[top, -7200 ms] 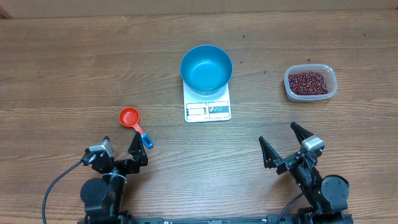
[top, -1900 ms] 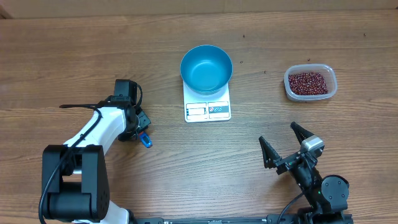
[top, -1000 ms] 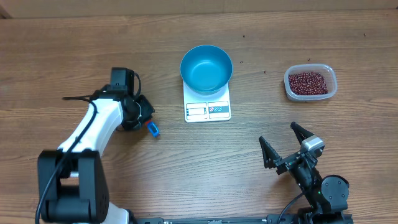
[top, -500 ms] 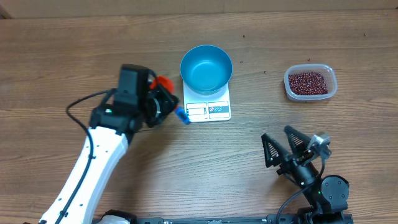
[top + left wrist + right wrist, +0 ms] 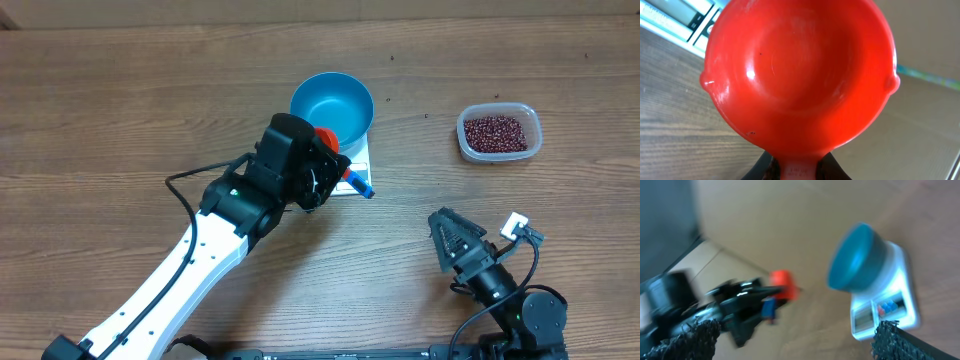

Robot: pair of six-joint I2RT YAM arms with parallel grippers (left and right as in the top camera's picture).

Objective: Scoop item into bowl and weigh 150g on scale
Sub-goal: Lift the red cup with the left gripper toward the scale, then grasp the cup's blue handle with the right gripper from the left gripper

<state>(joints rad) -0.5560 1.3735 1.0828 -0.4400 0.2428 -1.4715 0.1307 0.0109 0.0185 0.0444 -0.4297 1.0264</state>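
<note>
A: Where are the beans (image 5: 497, 131), and is the bowl (image 5: 332, 108) filled?

B: The dark red-brown beans all lie in a clear plastic tub (image 5: 465, 141), well apart from the scale (image 5: 362, 160), on its right. The blue bowl sits on the far half of the scale and looks empty, with a smooth blue inside and no beans in it.

A: What are the arms doing?

B: The left gripper (image 5: 331, 166) is closed narrowly on the handle of a red scoop (image 5: 797, 75). It holds the scoop over the scale, just beside the bowl's near rim. The wrist view shows the cup of the scoop bare (nothing in it at all). The right gripper (image 5: 458, 240) hangs over the wooden table (image 5: 120, 100), nearer the robot than the scale and to its right. Its jaws are spread wide and it holds nothing.

A: Which step is this?

B: Probably the trip to fetch the first scoopful, since nothing has been weighed yet. The next move calls for handing the scoop from the left gripper to the right one. It then has to tilt its lip down into the pile and come up level, so no beans roll off on the way to the bowl
</note>
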